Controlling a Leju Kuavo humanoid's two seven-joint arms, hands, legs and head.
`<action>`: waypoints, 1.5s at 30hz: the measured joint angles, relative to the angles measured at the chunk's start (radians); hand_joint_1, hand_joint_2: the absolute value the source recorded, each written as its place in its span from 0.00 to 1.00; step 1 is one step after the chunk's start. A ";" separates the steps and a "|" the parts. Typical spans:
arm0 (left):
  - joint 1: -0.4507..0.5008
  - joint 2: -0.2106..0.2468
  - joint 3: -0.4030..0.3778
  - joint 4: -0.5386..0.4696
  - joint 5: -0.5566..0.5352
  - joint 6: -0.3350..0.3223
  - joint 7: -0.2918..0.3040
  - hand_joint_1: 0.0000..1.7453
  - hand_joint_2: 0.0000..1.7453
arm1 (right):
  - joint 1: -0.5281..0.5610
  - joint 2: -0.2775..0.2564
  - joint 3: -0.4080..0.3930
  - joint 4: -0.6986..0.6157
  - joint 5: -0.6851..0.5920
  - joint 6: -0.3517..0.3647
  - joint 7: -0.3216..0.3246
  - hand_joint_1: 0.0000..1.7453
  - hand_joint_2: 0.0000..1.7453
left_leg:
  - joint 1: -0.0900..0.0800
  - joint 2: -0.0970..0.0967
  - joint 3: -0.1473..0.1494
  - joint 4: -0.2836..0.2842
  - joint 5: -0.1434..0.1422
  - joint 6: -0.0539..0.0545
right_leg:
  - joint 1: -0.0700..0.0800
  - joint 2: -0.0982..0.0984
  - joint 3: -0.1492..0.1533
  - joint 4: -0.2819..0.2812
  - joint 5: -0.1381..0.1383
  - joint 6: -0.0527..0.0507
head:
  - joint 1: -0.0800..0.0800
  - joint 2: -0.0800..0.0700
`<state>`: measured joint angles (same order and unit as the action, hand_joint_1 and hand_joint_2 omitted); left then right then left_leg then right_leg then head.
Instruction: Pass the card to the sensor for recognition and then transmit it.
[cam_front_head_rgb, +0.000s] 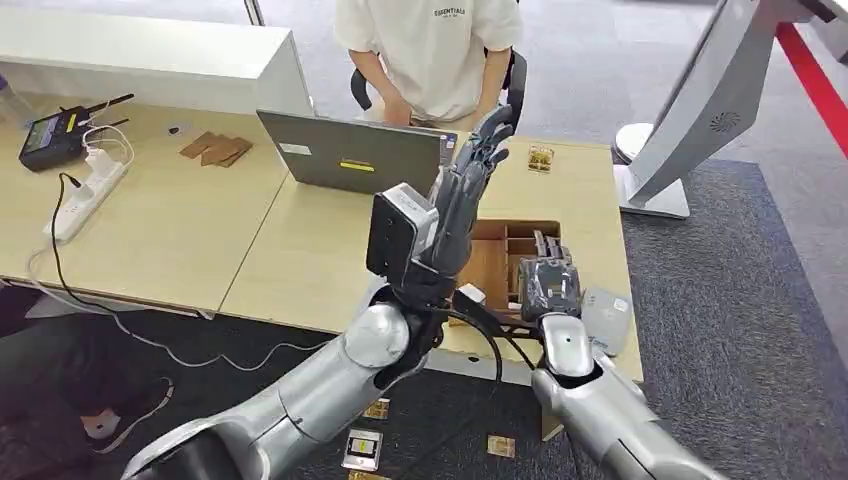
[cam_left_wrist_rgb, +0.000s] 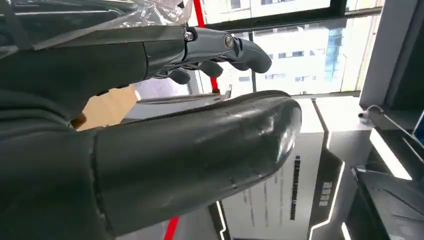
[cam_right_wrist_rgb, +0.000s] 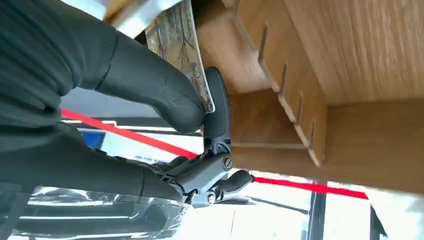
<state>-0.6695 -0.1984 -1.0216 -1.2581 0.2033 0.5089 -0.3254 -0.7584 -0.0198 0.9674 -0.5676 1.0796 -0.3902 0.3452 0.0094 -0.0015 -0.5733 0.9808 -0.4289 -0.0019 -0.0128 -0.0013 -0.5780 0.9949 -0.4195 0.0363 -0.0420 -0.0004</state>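
My right hand (cam_front_head_rgb: 548, 285) hangs over the wooden slotted box (cam_front_head_rgb: 495, 265) near the table's front edge. In the right wrist view its thumb and a dark finger (cam_right_wrist_rgb: 216, 107) pinch a patterned card (cam_right_wrist_rgb: 177, 42) just above the box's dividers (cam_right_wrist_rgb: 295, 110). A white flat sensor unit (cam_front_head_rgb: 607, 318) lies on the table just right of that hand. My left hand (cam_front_head_rgb: 468, 190) is raised above the table to the left of the box, its fingers (cam_left_wrist_rgb: 220, 47) stretched out with nothing in them.
A person in a white shirt (cam_front_head_rgb: 430, 45) sits behind a grey laptop (cam_front_head_rgb: 350, 150) across the table. Another card (cam_front_head_rgb: 541, 158) lies at the table's far side. Loose cards (cam_front_head_rgb: 362, 448) lie on the floor. A power strip (cam_front_head_rgb: 85, 190) and cables sit at the left; a white kiosk base (cam_front_head_rgb: 655, 195) stands at the right.
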 joint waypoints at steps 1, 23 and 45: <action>0.000 -0.001 0.000 0.003 0.000 0.000 -0.005 0.00 0.00 | -0.007 0.000 0.000 -0.003 0.001 -0.005 0.002 1.00 1.00 | 0.000 0.000 0.000 0.000 0.000 0.000 | 0.000 0.000 0.000 0.000 0.000 0.000 | 0.000 0.000; -0.009 -0.032 -0.004 0.058 0.018 -0.021 -0.048 0.00 0.00 | -0.122 -0.156 -0.107 -0.487 0.131 -0.013 0.124 1.00 1.00 | 0.000 0.000 0.000 0.000 0.000 0.000 | 0.000 0.000 0.000 0.000 0.000 0.000 | 0.000 0.000; -0.020 -0.079 -0.030 0.077 0.087 -0.079 -0.118 0.00 0.00 | -0.289 -0.118 -0.093 -0.379 0.018 0.133 0.050 1.00 1.00 | 0.000 0.000 -0.001 0.000 0.000 0.000 | 0.000 0.000 0.000 0.000 0.000 0.000 | 0.000 0.000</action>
<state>-0.6899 -0.2769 -1.0517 -1.1811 0.2899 0.4304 -0.4433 -1.0471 -0.1381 0.8740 -0.9471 1.0979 -0.2575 0.3952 0.0092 -0.0017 -0.5742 0.9808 -0.4288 -0.0019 -0.0131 -0.0013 -0.5785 0.9949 -0.4192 0.0365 -0.0420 -0.0004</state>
